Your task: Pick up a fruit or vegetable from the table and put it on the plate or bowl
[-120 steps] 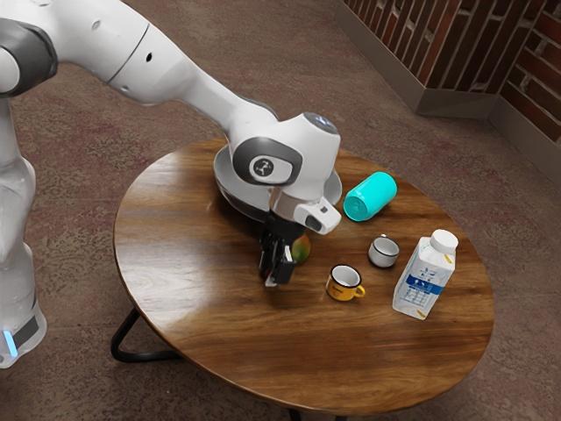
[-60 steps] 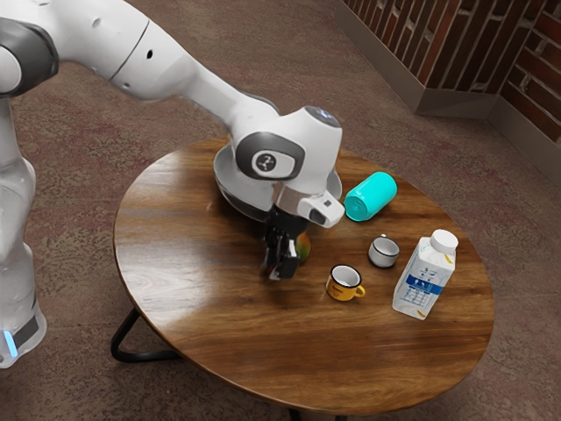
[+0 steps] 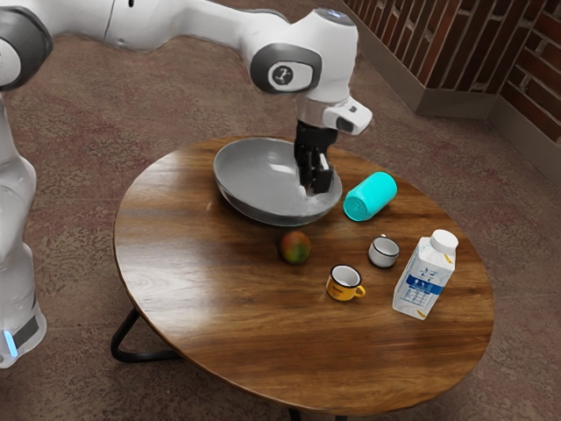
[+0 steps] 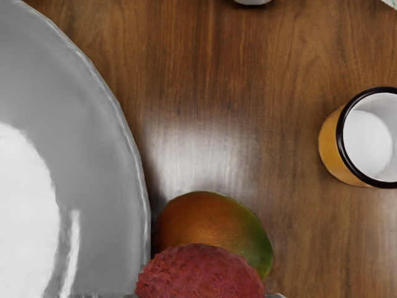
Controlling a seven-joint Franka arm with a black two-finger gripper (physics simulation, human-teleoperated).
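Red, bumpy-skinned round fruit (image 4: 198,276) pinched in the black two-finger tool (image 3: 317,180), raised over the wide grey bowl (image 3: 241,175).
The fruit sat close under the hand, hiding part of the green-and-orange mango (image 3: 295,247), which lay on the round wooden worktop (image 3: 210,289) just beside the bowl's rim. The fruit looked small, light and stiff-shelled, with rough skin unlikely to slip (a gentle squeeze across its widest part should do; harder might crack it). The tool hung above the side of the bowl nearest the teal cylinder (image 3: 369,196); a yellow enamel mug (image 3: 344,282) stood beyond the mango.
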